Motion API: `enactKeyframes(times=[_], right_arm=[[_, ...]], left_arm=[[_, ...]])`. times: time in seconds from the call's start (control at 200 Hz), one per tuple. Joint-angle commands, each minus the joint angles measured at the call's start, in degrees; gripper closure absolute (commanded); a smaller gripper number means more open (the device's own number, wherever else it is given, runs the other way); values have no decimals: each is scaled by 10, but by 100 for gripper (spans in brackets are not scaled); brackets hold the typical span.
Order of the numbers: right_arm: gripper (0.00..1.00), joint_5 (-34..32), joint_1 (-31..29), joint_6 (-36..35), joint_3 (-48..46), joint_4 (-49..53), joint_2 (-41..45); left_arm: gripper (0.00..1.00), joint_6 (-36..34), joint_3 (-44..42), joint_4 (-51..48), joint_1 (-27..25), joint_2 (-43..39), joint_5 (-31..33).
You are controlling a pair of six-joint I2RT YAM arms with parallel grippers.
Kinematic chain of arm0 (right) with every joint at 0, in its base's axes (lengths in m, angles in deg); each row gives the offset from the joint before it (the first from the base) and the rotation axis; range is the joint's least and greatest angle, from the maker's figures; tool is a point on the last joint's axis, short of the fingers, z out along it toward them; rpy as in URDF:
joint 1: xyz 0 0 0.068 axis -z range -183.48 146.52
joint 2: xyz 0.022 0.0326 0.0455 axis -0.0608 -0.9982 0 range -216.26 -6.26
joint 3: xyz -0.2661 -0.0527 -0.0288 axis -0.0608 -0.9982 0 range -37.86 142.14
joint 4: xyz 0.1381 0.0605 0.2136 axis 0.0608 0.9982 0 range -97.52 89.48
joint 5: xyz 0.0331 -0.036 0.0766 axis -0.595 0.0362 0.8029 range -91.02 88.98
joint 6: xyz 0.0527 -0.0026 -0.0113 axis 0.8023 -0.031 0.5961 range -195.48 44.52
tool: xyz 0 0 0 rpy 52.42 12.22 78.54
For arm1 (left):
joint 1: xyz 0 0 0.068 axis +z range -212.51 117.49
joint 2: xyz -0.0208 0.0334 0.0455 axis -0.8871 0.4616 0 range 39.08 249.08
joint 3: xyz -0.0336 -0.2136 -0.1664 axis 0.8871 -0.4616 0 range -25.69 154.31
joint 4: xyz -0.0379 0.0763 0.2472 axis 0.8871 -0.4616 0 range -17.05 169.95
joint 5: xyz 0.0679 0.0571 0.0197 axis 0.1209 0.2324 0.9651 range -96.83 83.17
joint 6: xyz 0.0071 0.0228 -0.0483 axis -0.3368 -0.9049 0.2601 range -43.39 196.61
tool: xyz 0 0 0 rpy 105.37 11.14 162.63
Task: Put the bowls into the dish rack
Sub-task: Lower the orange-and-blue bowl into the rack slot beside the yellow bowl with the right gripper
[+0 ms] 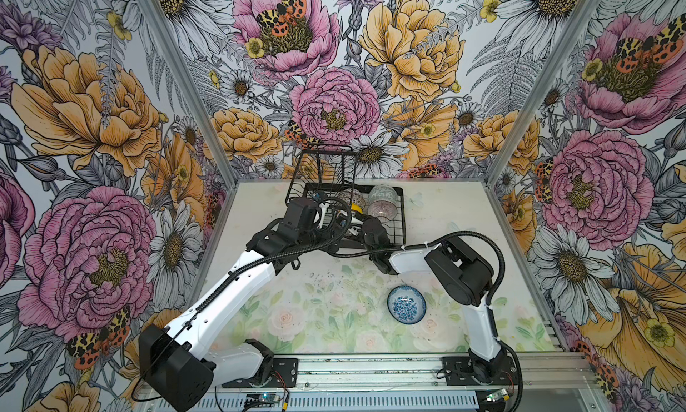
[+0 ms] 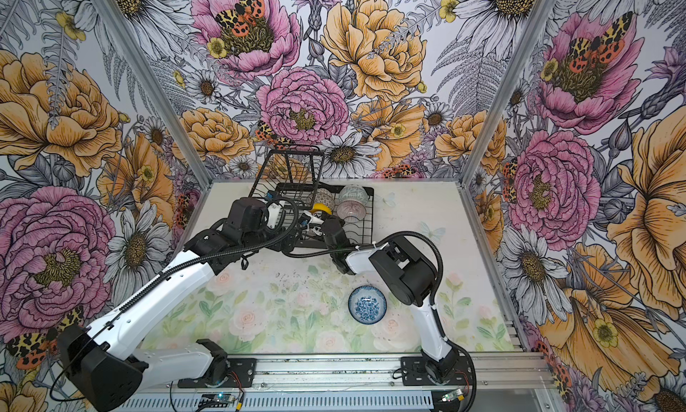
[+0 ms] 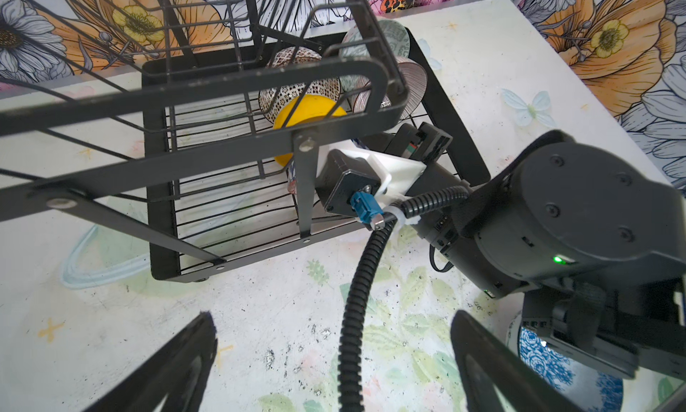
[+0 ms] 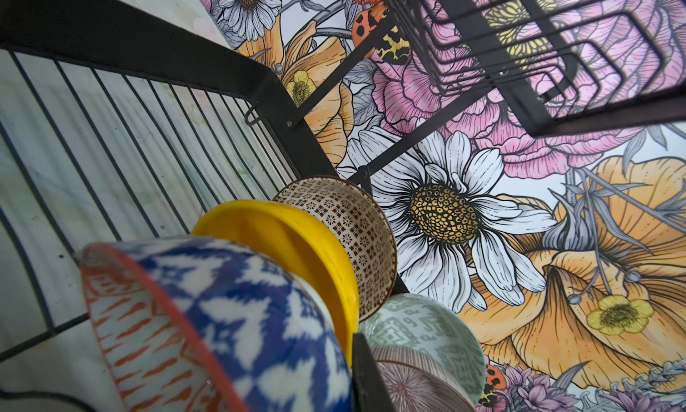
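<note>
Bright even light, faint shadows, close foreground blurred

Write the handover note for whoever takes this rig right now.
Left gripper: open, empty, over the table beside the dish rack.
Right gripper: shut on the orange-and-blue bowl, inside the rack's lower tray.
Done: yellow bowl, brown-patterned bowl, green bowl and pink bowl stand on edge in that tray.
To do: release the held bowl there, then load the blue floral bowl, upright on the table, front right.
</note>
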Motion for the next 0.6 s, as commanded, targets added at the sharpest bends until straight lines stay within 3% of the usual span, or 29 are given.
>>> enactKeyframes(times=[0.0,0.38,0.595], right_arm=[[100,28,-5,15,0,33,-12],[99,56,-5,28,-21,69,17],[92,66,-6,35,-28,91,29]], left_arm=[[1,1,3,0,4,4,-17],[1,0,6,0,3,4,-18],[1,1,3,0,2,2,-17]])
